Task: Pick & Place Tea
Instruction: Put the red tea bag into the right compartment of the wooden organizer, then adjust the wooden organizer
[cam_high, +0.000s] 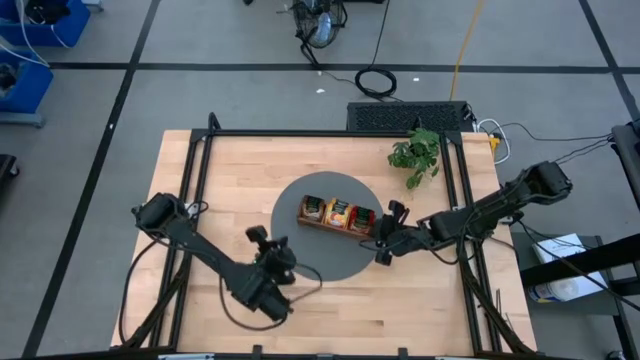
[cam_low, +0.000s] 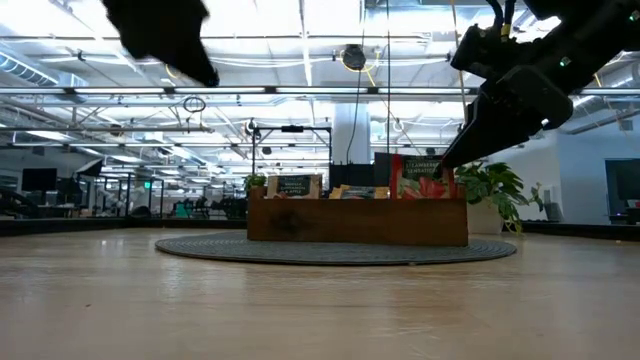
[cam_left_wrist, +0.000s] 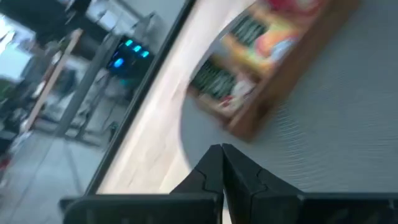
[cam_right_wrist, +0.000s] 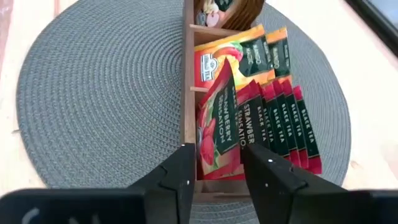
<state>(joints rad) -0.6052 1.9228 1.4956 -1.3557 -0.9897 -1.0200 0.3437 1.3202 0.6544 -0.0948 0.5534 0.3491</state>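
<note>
The right gripper (cam_right_wrist: 214, 177) hangs over the tray's (cam_right_wrist: 188, 93) end compartment, fingers parted and empty, straddling a red sachet (cam_right_wrist: 219, 134) standing on edge, tilted, just below. The flat, glossy tea packs stand in rows in the wooden tray on a woven round mat (cam_high: 300, 250). The left gripper (cam_left_wrist: 222, 171), pinched shut and empty, is farther off.
</note>
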